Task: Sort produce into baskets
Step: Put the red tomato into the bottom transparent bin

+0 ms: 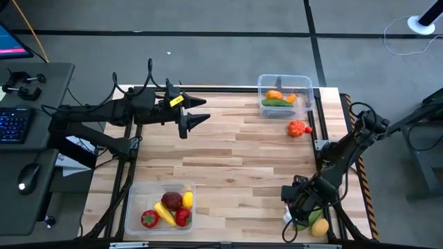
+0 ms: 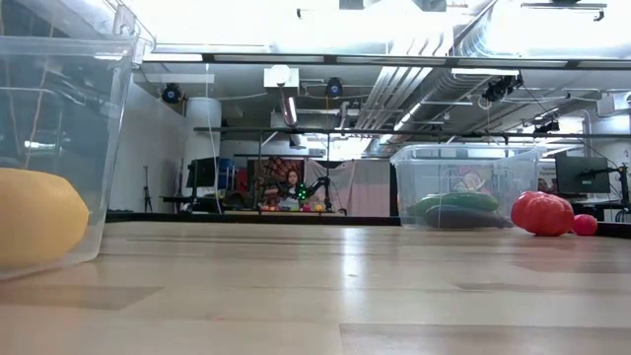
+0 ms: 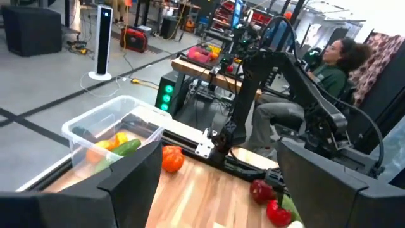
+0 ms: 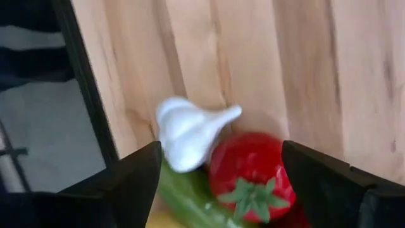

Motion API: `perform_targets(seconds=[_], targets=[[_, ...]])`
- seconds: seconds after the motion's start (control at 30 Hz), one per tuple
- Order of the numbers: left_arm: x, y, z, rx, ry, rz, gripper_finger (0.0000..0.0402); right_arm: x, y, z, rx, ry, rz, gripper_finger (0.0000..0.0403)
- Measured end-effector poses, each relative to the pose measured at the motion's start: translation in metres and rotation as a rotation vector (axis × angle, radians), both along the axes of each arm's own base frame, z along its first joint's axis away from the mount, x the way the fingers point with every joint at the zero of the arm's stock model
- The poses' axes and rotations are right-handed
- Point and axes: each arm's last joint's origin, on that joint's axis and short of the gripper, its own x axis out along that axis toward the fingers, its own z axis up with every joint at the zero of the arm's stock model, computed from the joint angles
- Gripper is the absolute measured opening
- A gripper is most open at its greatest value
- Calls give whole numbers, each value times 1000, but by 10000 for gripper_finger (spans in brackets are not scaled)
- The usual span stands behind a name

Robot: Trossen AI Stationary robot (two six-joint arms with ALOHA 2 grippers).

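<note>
Right gripper low over small pile at near right corner of bench. Jaws wide, holding nothing. Between them: white garlic touching red tomato, green cucumber just under.

Step in hand, my guess: picking next piece from pile. Next move needs jaws lowered around one piece only, garlic or tomato, then squeeze.

Left gripper waits high over far side, jaws wide, empty.

Far basket holds green and orange pieces; loose red pepper just beside it. Near basket holds red, yellow, dark pieces.

Robotics lab: exposed ceiling ducts, cluttered workbenches, keyboard and mouse desk, seated person.
</note>
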Motion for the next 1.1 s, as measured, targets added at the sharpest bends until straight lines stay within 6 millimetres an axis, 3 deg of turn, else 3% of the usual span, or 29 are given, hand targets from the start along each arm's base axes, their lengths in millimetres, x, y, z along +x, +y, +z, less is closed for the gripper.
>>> perform_targets(seconds=[0.3,0.57,0.77,1.1], targets=[[0,0,0,11,3,-1,300,0,1,0,16,7,71,321],[0,0,0,11,2,-2,300,-3,2,-10,-26,88,182,394],[-5,0,3,9,-13,-3,300,-6,-3,-15,-102,154,96,371],[-7,0,5,11,-18,-4,300,-6,1,-16,-82,125,28,369]])
